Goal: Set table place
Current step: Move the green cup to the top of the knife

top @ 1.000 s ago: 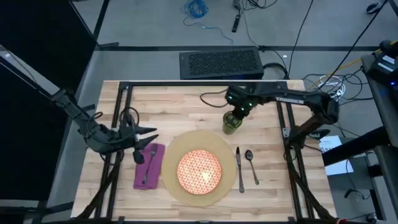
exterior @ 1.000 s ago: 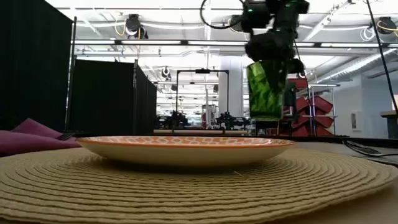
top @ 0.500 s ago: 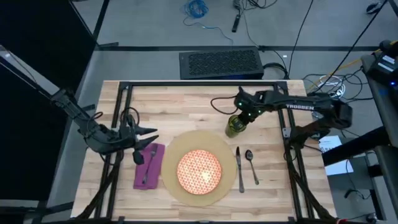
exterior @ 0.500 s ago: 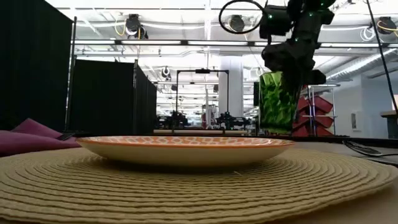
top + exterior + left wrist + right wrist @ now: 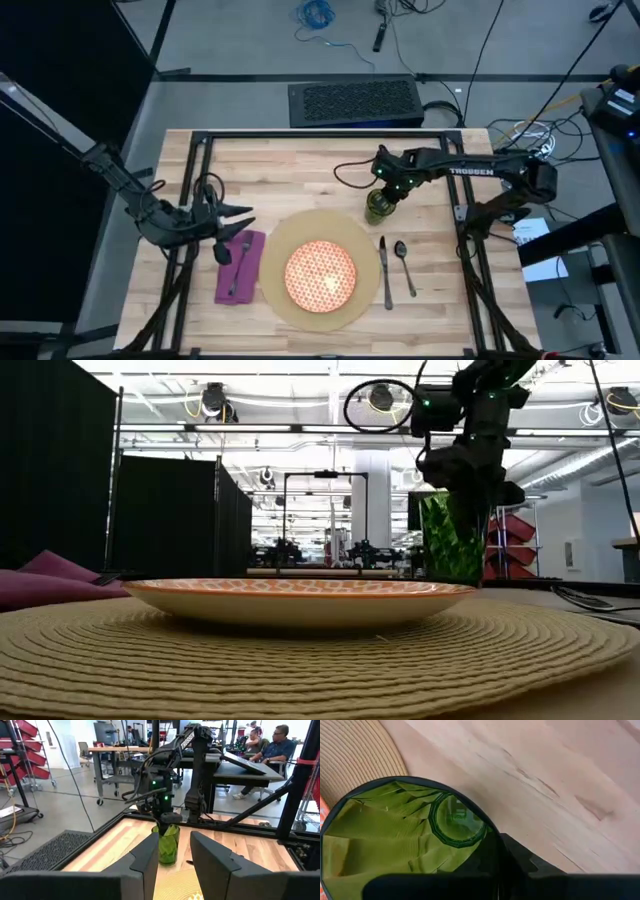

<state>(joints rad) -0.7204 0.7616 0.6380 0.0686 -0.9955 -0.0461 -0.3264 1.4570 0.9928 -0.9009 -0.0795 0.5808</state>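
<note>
A green faceted glass [image 5: 377, 206] stands upright just beyond the far right rim of the round tan place mat [image 5: 280, 245]; the left wrist view shows its base [image 5: 167, 862] down at the wood. My right gripper [image 5: 388, 186] is shut on its rim from above. A red-and-cream plate [image 5: 320, 275] lies in the middle of the mat. My left gripper [image 5: 243, 218] hovers open at the table's left, above the far end of a purple napkin [image 5: 240, 268], with nothing between its fingers. My right gripper holds the glass at the top of its wall [image 5: 489, 834], on the side toward the table's right edge. One finger [image 5: 520, 859] shows outside the wall and the other seems to be inside. The fingers point down. The glass is upright below them, its base at the tabletop.
A knife [image 5: 386, 270] and a spoon [image 5: 404, 265] lie on the wood right of the mat, near the glass. A fork lies on the napkin left of the mat. Black frame bars [image 5: 455, 200] run along the table's edges. Bare wood stretches across the far half.
My right gripper has come down with the green glass and shifted a little toward the table's near edge. The glass, held well above the table a second ago, now has its base at tabletop height beside the mat and has stayed upright.
</note>
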